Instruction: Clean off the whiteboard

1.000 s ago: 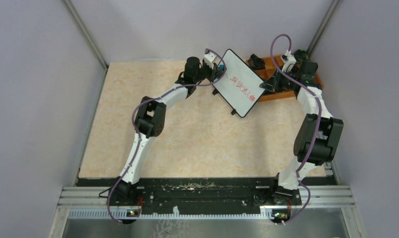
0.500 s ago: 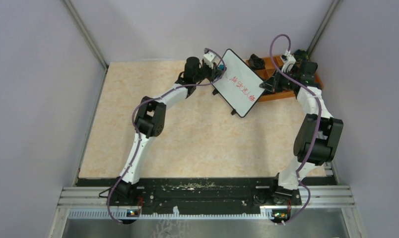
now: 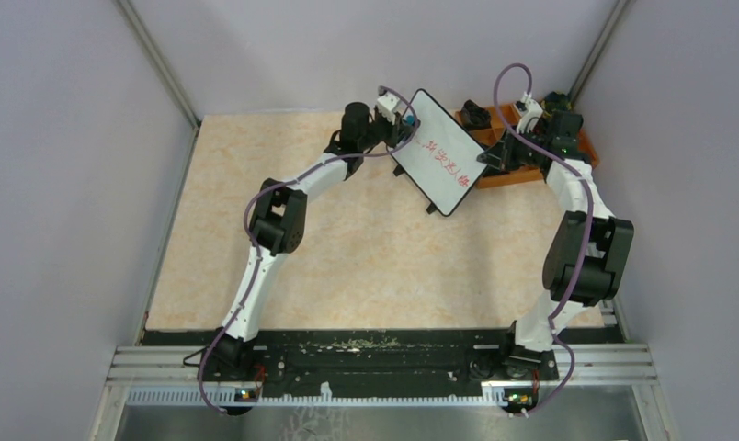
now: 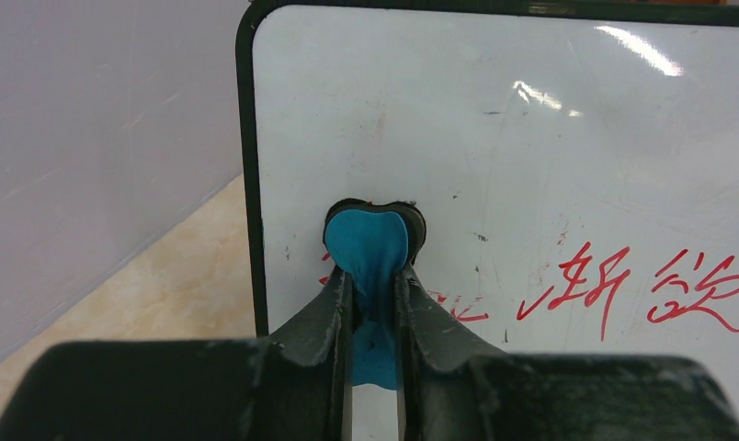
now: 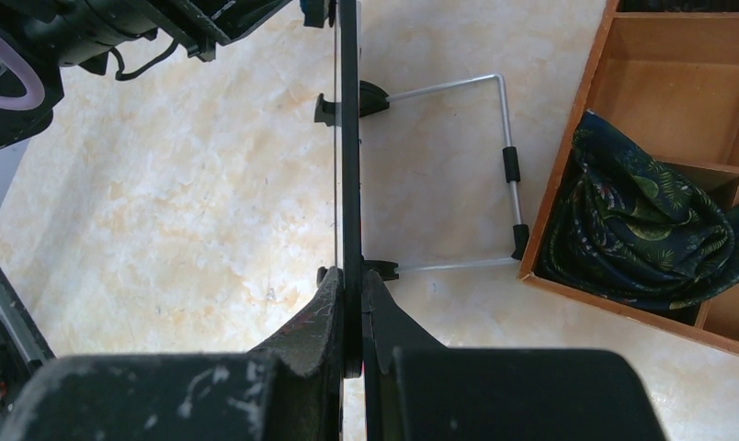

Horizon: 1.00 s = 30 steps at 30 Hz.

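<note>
The whiteboard stands tilted at the back of the table, white with a black frame and red handwriting. My left gripper is shut on a blue eraser, whose round head presses on the board's face near its left edge, over the start of the red writing. My right gripper is shut on the board's edge, seen edge-on, and holds it. In the top view the left gripper is at the board's far left corner and the right gripper at its right edge.
An orange compartment tray lies behind the board at the back right; it holds a dark patterned cloth. The board's wire stand rests on the marbled tabletop. Grey walls close in the sides.
The board and both grippers have shifted slightly up and left in the top view. The eraser stays on the board's left end.
</note>
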{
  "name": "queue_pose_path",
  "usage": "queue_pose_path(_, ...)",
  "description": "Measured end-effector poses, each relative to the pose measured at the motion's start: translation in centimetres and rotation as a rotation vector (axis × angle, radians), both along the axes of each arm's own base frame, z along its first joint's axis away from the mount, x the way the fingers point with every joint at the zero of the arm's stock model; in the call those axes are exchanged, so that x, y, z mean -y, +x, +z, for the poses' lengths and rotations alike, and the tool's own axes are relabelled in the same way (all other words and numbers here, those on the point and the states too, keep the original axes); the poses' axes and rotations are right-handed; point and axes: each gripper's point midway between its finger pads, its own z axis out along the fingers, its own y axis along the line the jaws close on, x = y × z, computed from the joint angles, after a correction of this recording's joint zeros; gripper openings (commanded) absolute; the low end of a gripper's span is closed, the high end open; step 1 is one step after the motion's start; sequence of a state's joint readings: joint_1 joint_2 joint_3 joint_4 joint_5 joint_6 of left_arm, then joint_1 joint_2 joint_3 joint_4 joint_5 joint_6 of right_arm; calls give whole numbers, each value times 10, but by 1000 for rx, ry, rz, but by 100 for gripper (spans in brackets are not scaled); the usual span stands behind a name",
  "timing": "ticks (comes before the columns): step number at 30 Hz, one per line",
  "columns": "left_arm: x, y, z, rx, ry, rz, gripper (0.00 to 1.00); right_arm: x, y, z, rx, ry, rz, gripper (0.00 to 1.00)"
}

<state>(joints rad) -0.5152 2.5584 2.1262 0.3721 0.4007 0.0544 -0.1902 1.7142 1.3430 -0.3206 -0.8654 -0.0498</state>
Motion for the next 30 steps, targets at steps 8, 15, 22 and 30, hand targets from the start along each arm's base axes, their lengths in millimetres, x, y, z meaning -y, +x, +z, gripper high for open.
queue_pose_path(8, -4, 6, 14, 40, -7, 10, 6, -3, 0, 1, 11, -7, 13, 0)
queue_pose_path(15, -9, 10, 17, 57, -1, 19, 6, -5, 1, 2, 17, -15, 18, 0)
queue_pose_path(22, -12, 11, 13, 61, 11, 23, 6, -5, 1, 1, 16, -17, 16, 0)
queue_pose_path(30, -19, 2, -6, 28, 50, 25, 6, -6, -3, 1, 3, -15, 1, 0)
